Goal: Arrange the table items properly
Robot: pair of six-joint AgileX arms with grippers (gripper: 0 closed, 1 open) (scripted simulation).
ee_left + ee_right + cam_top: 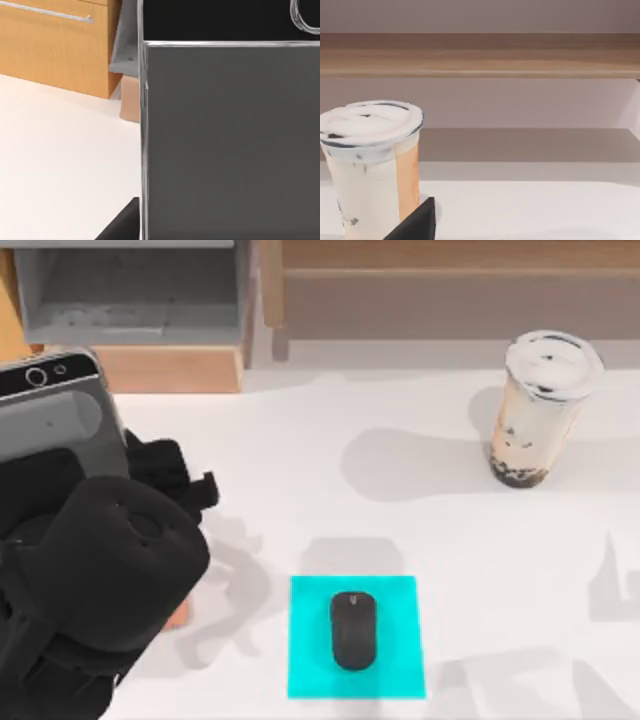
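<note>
1. The left arm (pixel 90 580) fills the top view's 8 to 9 o'clock corner, and it's carrying the smartphone (pixel 55 410) lifted up at about 10 o'clock, camera end pointing toward the wooden shelf unit (pixel 180 365). Looks like it's held from below. I can't tell how the left fingers sit, since the arm's own bulk and the phone cover them.

2. The left wrist view has the phone's grey back (pixel 230 140) right up against the lens, silver edge running top to bottom, so its long axis runs straight out from the wrist. There's also something pinkish (pixel 130 97) by the shelf foot, maybe the phone stand, too little of it to say.

3. The key relation for the next move: a bit of rose-gold (pixel 180 615) peeks out under the left arm at about 8 o'clock, so my guess is the phone has to come down and toward it. Left arm is clearly the nearer one.

4. The mouse (pixel 353 630) sits on the cyan mat (pixel 310 660) at 6 o'clock, long axis 12 to 6. Looks sorted already.

5. The bubble tea cup (pixel 535 410) stands upright on the bench (pixel 400 510) at 2 o'clock, untouched.

6. The right wrist view shows the cup (pixel 370 165) close by, with one dark fingertip (pixel 417 225) just beside it. Can't tell spread or pressed together.
</note>
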